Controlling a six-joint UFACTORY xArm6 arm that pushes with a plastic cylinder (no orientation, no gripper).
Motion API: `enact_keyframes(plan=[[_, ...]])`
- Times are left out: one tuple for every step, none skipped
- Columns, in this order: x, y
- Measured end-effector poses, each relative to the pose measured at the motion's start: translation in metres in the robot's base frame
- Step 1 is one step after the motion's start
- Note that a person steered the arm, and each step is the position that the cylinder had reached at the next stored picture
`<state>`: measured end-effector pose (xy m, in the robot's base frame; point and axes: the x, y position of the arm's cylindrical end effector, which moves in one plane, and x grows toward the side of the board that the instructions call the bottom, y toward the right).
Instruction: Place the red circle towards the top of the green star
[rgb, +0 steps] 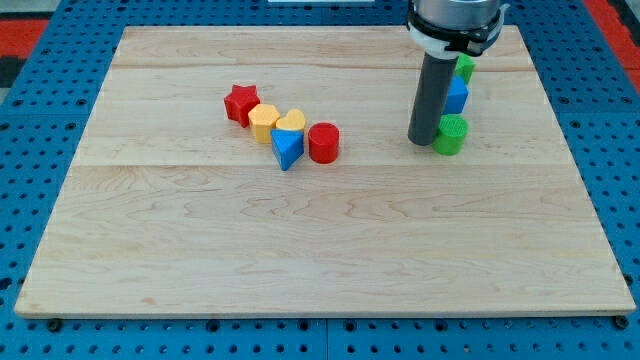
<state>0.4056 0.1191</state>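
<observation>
The red circle (323, 143) stands left of the board's middle, at the right end of a cluster of blocks. The green star (451, 134) is far to its right, in the upper right part of the board. My tip (423, 141) rests on the board right beside a green circle's left side, touching or nearly touching it. The rod rises straight up from there and hides part of the blocks behind it. The tip is a long way right of the red circle.
A red star (240, 103), a yellow hexagon (264, 122), a yellow heart (291, 122) and a blue triangle (287, 150) crowd the red circle's left. A blue block (457, 96) and the green star (465, 68) line up above the green circle.
</observation>
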Motion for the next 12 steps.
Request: enact_keyframes(plan=[[0.004, -0.007], [0.026, -0.028], [0.043, -0.062], [0.044, -0.117], [0.038, -0.158], [0.024, -0.149], [0.022, -0.134], [0.022, -0.128], [0.027, -0.124], [0.027, -0.110], [0.022, -0.096], [0.007, -0.096]])
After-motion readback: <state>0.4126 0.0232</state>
